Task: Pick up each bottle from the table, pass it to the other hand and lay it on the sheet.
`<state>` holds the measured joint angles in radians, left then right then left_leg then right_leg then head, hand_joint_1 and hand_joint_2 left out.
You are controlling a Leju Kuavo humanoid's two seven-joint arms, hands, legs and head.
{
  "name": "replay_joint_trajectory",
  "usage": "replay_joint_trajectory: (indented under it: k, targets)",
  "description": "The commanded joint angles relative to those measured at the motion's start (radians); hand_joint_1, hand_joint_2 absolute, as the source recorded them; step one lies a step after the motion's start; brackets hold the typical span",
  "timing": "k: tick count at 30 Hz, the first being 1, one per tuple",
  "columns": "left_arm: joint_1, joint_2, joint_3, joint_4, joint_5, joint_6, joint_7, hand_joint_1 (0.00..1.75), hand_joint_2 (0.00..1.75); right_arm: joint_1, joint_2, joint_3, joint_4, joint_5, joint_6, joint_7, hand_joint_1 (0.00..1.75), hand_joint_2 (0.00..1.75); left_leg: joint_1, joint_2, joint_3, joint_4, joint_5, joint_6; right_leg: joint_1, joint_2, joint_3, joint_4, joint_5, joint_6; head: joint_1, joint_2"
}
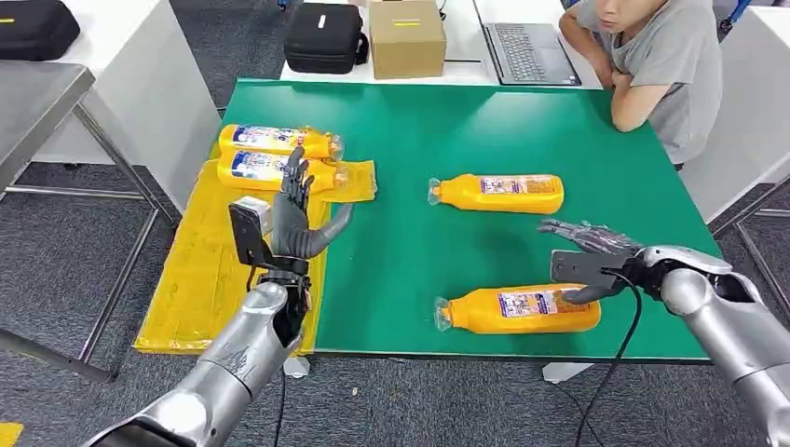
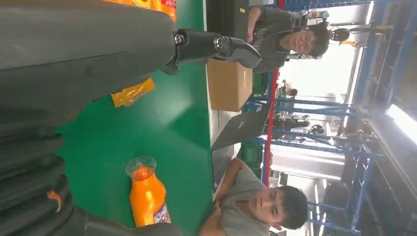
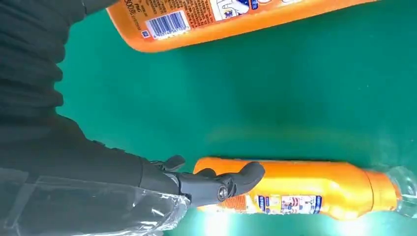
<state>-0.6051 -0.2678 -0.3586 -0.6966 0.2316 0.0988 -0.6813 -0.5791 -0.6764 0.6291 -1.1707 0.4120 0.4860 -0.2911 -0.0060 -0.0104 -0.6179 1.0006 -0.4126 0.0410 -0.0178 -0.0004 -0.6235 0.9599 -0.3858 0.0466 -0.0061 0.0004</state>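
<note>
Green table point(image 1: 410, 130), orange-filled bottles point(image 1: 518, 310), yellow sheet point(image 1: 200, 279)

Grey carpet floor point(image 1: 65, 251) (white desks point(image 1: 130, 56) behind), blue racking point(image 2: 354, 162).

Green table point(image 1: 419, 121) with a yellow sheet point(image 1: 186, 279) draped over its left edge. Two orange bottles point(image 1: 279, 142) lying side by side on the sheet's far end. Two more bottles on the bare green: far bottle point(image 1: 498, 194), near bottle point(image 1: 522, 310) by the front edge.
</note>
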Motion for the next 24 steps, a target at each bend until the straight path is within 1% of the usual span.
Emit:
replay_joint_trajectory:
  k: [1,2,3,4,6,7,8,9,10,11,12,14,15,16,17,20,21,23,24]
  targets:
    - [-0.055,0.012,-0.039,0.093,0.014,-0.013,0.007,0.00,1.75,-0.054,0.053,0.112,0.128,0.000,-0.026,-0.009,0.00,1.75,0.001,0.002,0.004,-0.001,-0.001,-0.002,0.001,0.002,0.003,-0.001,-0.001,-0.001,0.000,0.000]
    - [-0.055,0.012,-0.039,0.093,0.014,-0.013,0.007,0.00,1.75,-0.054,0.053,0.112,0.128,0.000,-0.026,-0.009,0.00,1.75,0.001,0.003,0.005,0.000,-0.002,-0.002,0.001,0.002,0.005,-0.001,-0.001,-0.002,0.000,0.000]
    - [-0.055,0.012,-0.039,0.093,0.014,-0.013,0.007,0.00,1.75,-0.054,0.053,0.112,0.128,0.000,-0.026,-0.009,0.00,1.75,0.001,0.002,0.003,0.000,-0.001,-0.002,0.001,0.002,0.003,-0.001,-0.001,-0.001,0.000,0.000]
    - [-0.055,0.012,-0.039,0.093,0.014,-0.013,0.007,0.00,1.75,-0.054,0.053,0.112,0.128,0.000,-0.026,-0.009,0.00,1.75,0.001,0.004,0.007,0.000,-0.003,-0.003,0.002,0.003,0.006,0.000,-0.002,-0.002,0.000,0.000]
    - [-0.052,0.013,-0.044,0.087,0.016,-0.012,0.017,0.00,1.75,-0.058,0.045,0.118,0.118,-0.022,0.005,0.015,0.00,1.75,0.001,0.003,0.004,0.000,-0.002,-0.002,0.001,0.002,0.003,0.000,-0.001,-0.002,0.000,0.000]
    - [-0.052,0.012,-0.045,0.086,0.016,-0.012,0.018,0.00,1.75,-0.056,0.044,0.118,0.114,-0.030,0.011,0.018,0.00,1.75,0.001,0.003,0.007,0.000,-0.003,-0.002,0.001,0.002,0.006,0.000,-0.002,-0.002,0.000,0.000]
    - [-0.052,0.012,-0.047,0.085,0.018,-0.012,0.022,0.00,1.75,-0.053,0.040,0.118,0.106,-0.045,0.023,0.033,0.00,1.75,0.000,0.002,0.004,0.000,-0.002,-0.002,0.001,0.002,0.003,0.000,-0.001,-0.001,0.000,0.000]
    - [-0.053,0.012,-0.048,0.085,0.018,-0.012,0.023,0.00,1.75,-0.051,0.035,0.122,0.095,-0.044,0.023,0.035,0.00,1.75,0.000,0.002,0.003,0.000,-0.001,-0.001,0.000,0.002,0.002,0.000,-0.001,-0.001,0.000,0.000]
    - [-0.053,0.012,-0.049,0.085,0.020,-0.012,0.025,0.00,1.75,-0.050,0.030,0.125,0.086,-0.051,0.030,0.045,0.00,1.75,0.001,0.003,0.006,0.000,-0.003,-0.002,0.001,0.002,0.005,0.001,-0.002,-0.002,0.000,0.000]
    - [-0.055,0.012,-0.051,0.084,0.021,-0.014,0.026,0.00,1.75,-0.044,0.027,0.119,0.077,-0.073,0.040,0.052,0.00,1.75,0.000,0.002,0.003,0.000,-0.002,-0.002,0.001,0.002,0.003,0.000,-0.001,-0.001,0.000,0.000]
    - [-0.055,0.012,-0.051,0.084,0.021,-0.014,0.026,0.00,1.75,-0.044,0.027,0.119,0.077,-0.073,0.040,0.052,0.00,1.75,0.001,0.003,0.006,0.001,-0.003,-0.002,0.001,0.002,0.005,0.001,-0.003,-0.002,0.000,0.000]
    - [-0.058,0.011,-0.054,0.086,0.021,-0.012,0.027,0.00,1.75,-0.030,0.012,0.118,0.057,-0.078,0.030,0.048,0.00,1.75,0.000,0.002,0.003,0.000,-0.001,-0.001,0.001,0.001,0.002,0.000,-0.001,-0.001,0.000,0.000]
    - [-0.059,0.010,-0.055,0.087,0.022,-0.011,0.027,0.00,1.75,-0.026,0.011,0.117,0.057,-0.080,0.026,0.045,0.00,1.75,0.001,0.002,0.006,0.001,-0.003,-0.002,0.001,0.001,0.005,0.001,-0.003,-0.002,0.000,0.000]
    - [-0.061,0.009,-0.056,0.090,0.023,-0.012,0.027,0.00,1.75,-0.022,0.008,0.119,0.051,-0.080,0.021,0.036,0.00,1.75,0.000,0.001,0.004,0.000,-0.002,-0.002,0.001,0.001,0.003,0.000,-0.002,-0.002,0.000,0.000]
    - [-0.062,0.008,-0.057,0.090,0.023,-0.013,0.027,0.00,1.75,-0.019,0.007,0.121,0.048,-0.079,0.017,0.026,0.00,1.75,0.001,0.002,0.006,0.001,-0.003,-0.003,0.001,0.001,0.005,0.001,-0.003,-0.002,0.000,0.000]
    - [-0.064,0.008,-0.060,0.081,0.023,-0.020,0.027,0.00,1.75,0.003,0.028,0.120,0.043,-0.078,0.008,0.023,0.00,1.75,0.000,0.001,0.002,0.000,-0.001,-0.001,0.000,0.001,0.001,-0.001,0.000,-0.001,0.000,0.000]
    - [-0.064,0.008,-0.060,0.080,0.023,-0.020,0.027,0.00,1.75,0.005,0.030,0.120,0.043,-0.078,0.008,0.023,0.00,1.75,0.001,0.002,0.006,0.000,-0.003,-0.002,0.001,0.001,0.005,0.000,-0.002,-0.002,0.000,0.000]
    - [-0.064,0.008,-0.060,0.080,0.023,-0.020,0.027,0.00,1.75,0.007,0.031,0.121,0.042,-0.078,0.008,0.023,0.00,1.75,0.001,0.002,0.003,0.000,-0.001,-0.002,0.001,0.001,0.003,-0.001,-0.001,-0.002,0.000,0.000]
    - [-0.061,0.009,-0.062,0.071,0.024,-0.023,0.034,0.00,1.75,0.018,0.021,0.117,0.025,-0.077,0.013,0.027,0.00,1.75,0.001,0.002,0.006,0.000,-0.003,-0.003,0.001,0.002,0.006,0.000,-0.002,-0.002,0.000,0.000]
